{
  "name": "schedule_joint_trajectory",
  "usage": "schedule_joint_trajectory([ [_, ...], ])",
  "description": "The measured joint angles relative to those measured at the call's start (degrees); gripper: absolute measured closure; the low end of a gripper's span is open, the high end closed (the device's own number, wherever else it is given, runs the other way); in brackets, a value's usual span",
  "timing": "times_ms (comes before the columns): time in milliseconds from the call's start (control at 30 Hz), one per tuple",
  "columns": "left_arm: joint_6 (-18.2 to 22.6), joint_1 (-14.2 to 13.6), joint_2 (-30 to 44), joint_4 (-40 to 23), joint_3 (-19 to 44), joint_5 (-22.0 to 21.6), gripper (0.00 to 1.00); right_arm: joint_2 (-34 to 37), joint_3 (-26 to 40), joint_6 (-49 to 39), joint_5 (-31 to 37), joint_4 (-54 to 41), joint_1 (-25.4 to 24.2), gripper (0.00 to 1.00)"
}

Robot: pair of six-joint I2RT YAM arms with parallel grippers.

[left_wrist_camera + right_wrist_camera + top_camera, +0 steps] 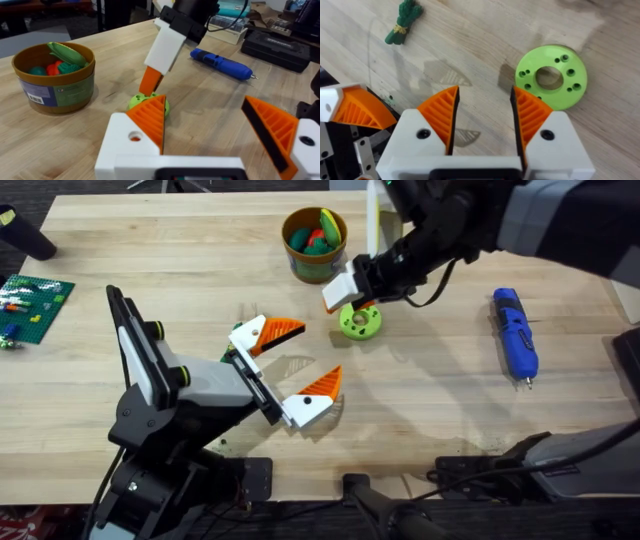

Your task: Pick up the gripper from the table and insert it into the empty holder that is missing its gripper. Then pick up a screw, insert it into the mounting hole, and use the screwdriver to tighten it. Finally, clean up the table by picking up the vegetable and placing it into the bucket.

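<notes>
The orange gripper (278, 332) with its small white end piece sits at one end of the black holder bar (252, 378), opposite the matching finger (318, 392). Together they form my left gripper (320, 350) (204, 100), open and empty. My right gripper (352, 298) (485, 92) hangs open just above the lime-green disc (360, 320) (551, 76). The blue screwdriver (515, 332) (222, 64) lies at the right. A dark green vegetable bundle (403, 22) lies on the table, partly hidden behind the holder. The ochre bucket (314, 242) (55, 80) holds toy vegetables. The screw is out of view.
A green brick plate (35, 295) lies at the far left edge, with a black object (25, 232) behind it. Black cases (277, 45) stand beyond the screwdriver. Bare wood stretches between the disc and the screwdriver.
</notes>
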Motion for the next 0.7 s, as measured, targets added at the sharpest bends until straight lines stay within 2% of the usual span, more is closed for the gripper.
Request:
schedule_joint_trajectory([
  [133, -0.02, 0.02, 0.00, 0.01, 0.00, 0.00, 0.018, 0.33, -0.04, 0.03, -0.90, -0.06, 0.47, 0.425],
  [367, -0.02, 0.02, 0.00, 0.02, 0.00, 0.01, 0.018, 0.28, 0.83, 0.04, -6.42, 0.54, -1.23, 0.425],
  [700, -0.02, 0.02, 0.00, 0.01, 0.00, 0.01, 0.018, -0.05, 1.69, -0.92, -25.32, 0.42, -4.23, 0.425],
])
